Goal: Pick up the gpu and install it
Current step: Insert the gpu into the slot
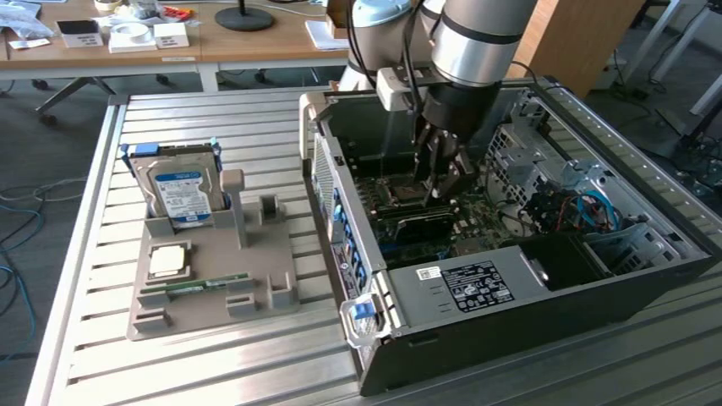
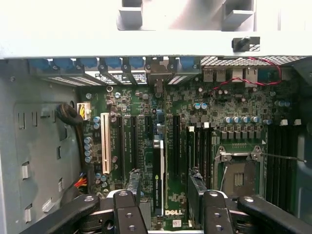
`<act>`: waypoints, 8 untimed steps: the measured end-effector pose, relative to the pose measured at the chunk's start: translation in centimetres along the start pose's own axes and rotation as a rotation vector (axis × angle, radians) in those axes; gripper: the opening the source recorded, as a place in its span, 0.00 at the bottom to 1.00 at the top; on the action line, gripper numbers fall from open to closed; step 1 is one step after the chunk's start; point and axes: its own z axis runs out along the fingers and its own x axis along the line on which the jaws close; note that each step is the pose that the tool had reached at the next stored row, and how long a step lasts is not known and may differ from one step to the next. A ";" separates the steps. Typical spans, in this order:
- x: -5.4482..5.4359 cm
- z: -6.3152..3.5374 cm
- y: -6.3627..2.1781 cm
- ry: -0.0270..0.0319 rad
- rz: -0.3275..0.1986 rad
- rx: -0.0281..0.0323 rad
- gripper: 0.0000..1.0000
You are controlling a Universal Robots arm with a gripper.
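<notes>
– Gpu [image 2: 158,181] position?
– Inside the case [image 1: 542,330], on edge on the motherboard [image 2: 141,105], set along one of the expansion slots. The wrist view sees it edge-on: a thin dark card with a pale strip down it.

– Pincer?
– Gripper [image 2: 164,178] wide, one finger on each side of the card, a gap showing at both. Nothing held. In the exterior view the gripper [image 1: 434,182] hangs straight down into the case, and the gpu [image 1: 427,227] shows as a dark block just beneath it.

– Long axis?
– Parallel to the slots, running from the case's rear wall inward. Board upright, not tilted as far as can be told.

– Around it?
– A white slot [image 2: 105,144] and dark slots to one side, the CPU socket [image 2: 239,175] to the other. A red wire [image 2: 263,80] loops near the rear ports, well apart from the card. Nothing lies between fingers and card.

– What does the exterior view add?
– The power supply [image 1: 474,283] with its label, near the gpu, and blue cables [image 1: 593,207] toward the exterior view's right. On the table [image 1: 169,372], at the exterior view's left, a grey holder [image 1: 265,300] carries an upright hard drive [image 1: 181,190], a RAM stick [image 1: 209,285] standing on its long edge and a square chip [image 1: 169,260].

– And the wrist view alone?
– The slot layout and the finger gaps.
</notes>
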 end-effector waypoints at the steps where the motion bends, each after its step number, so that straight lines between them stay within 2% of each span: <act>1: 0.0 -0.15 0.00 -0.0001 0.000 0.0000 0.51; 8: 0.0 -1.57 0.00 -0.0011 0.000 0.0001 0.51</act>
